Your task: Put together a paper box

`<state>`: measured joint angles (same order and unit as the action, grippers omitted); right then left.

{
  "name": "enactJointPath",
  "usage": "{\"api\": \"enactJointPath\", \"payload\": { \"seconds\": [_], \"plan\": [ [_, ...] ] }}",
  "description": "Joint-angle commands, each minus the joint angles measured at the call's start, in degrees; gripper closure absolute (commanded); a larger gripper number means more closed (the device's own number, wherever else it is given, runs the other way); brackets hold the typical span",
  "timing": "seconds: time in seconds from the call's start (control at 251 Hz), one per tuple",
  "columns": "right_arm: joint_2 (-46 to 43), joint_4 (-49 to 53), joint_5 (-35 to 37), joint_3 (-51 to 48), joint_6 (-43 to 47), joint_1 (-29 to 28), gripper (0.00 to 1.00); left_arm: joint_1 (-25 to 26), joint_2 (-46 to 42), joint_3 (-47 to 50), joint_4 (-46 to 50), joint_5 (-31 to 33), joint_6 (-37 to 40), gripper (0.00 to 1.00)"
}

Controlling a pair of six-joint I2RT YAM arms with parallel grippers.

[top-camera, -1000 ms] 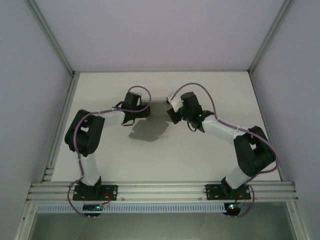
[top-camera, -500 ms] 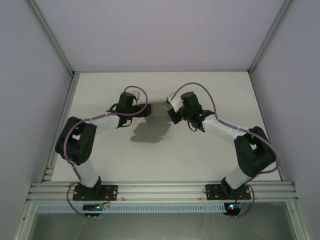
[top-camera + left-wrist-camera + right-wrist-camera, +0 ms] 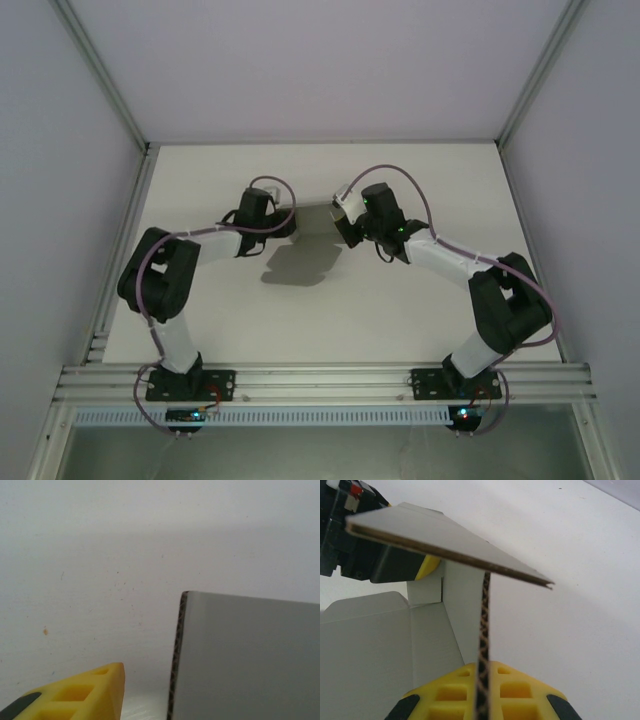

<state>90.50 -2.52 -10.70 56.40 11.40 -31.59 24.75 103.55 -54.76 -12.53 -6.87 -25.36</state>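
The paper box (image 3: 318, 212) is grey cardboard, held above the table between the two wrists. My right gripper (image 3: 483, 669) is shut on the corrugated edge of one upright wall (image 3: 484, 630); a flap (image 3: 445, 540) spreads over it, and folded panels (image 3: 375, 645) lie to the left. My left gripper (image 3: 289, 221) is at the box's left side. One yellow finger (image 3: 95, 695) stands apart from a grey panel's edge (image 3: 176, 655), and the panel (image 3: 250, 660) hides the other finger. The left gripper's black body (image 3: 360, 555) sits under the flap.
The white table (image 3: 330, 310) carries the box's shadow (image 3: 300, 262) below the grippers. Grey walls and aluminium posts (image 3: 120, 110) close in the sides and back. The arm bases are bolted to a rail (image 3: 320, 382) at the near edge.
The left arm's elbow swung left and partly back, and its wrist shifted slightly left against the box. The right arm and the box have stayed put.
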Motion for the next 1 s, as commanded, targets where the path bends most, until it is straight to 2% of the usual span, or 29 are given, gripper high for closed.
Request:
{"api": "enactJointPath", "payload": {
  "seconds": [0.0,0.196,0.339,0.363,0.431,0.551,0.635,0.686,0.814,0.998],
  "plan": [
    [0.29,6.08,0.81,-0.15,0.12,0.24,1.00,-0.15,0.69,0.97,-2.17,-1.08,-0.81,0.61],
    [0.56,5.41,0.14,-0.27,-0.60,0.56,0.99,-0.14,1.84,1.34,-7.10,-2.07,-0.30,0.75],
    [0.17,4.73,-0.64,-0.17,-2.02,1.27,0.97,-0.14,2.91,2.02,-12.30,-3.15,-2.08,0.95],
    [-0.03,4.66,-0.64,-0.14,-2.37,1.52,0.94,-0.14,3.05,2.25,-12.95,-3.14,-2.37,1.00],
    [-0.98,4.18,-0.17,0.02,-4.04,2.09,0.80,-0.14,3.07,2.32,-13.39,-2.91,-2.38,1.00],
    [-4.57,2.52,-0.02,-0.18,-8.48,4.45,0.32,-0.14,1.93,2.54,-13.41,-0.69,-3.02,1.00],
    [-7.80,1.56,1.14,-0.08,-10.41,6.05,0.13,-0.15,0.60,3.04,-13.54,0.33,-3.01,1.00],
    [-9.46,0.89,4.51,0.16,-11.04,6.43,0.01,-0.09,-0.20,3.33,-13.56,0.58,-2.89,1.00],
    [-10.66,1.48,13.29,3.37,-12.10,7.17,0.01,0.28,-1.49,3.02,-11.08,2.68,-2.65,1.00],
    [-5.46,4.57,15.14,10.98,-9.44,7.25,0.01,0.90,-2.57,2.07,-7.59,5.30,-1.98,1.00]
  ]
}}
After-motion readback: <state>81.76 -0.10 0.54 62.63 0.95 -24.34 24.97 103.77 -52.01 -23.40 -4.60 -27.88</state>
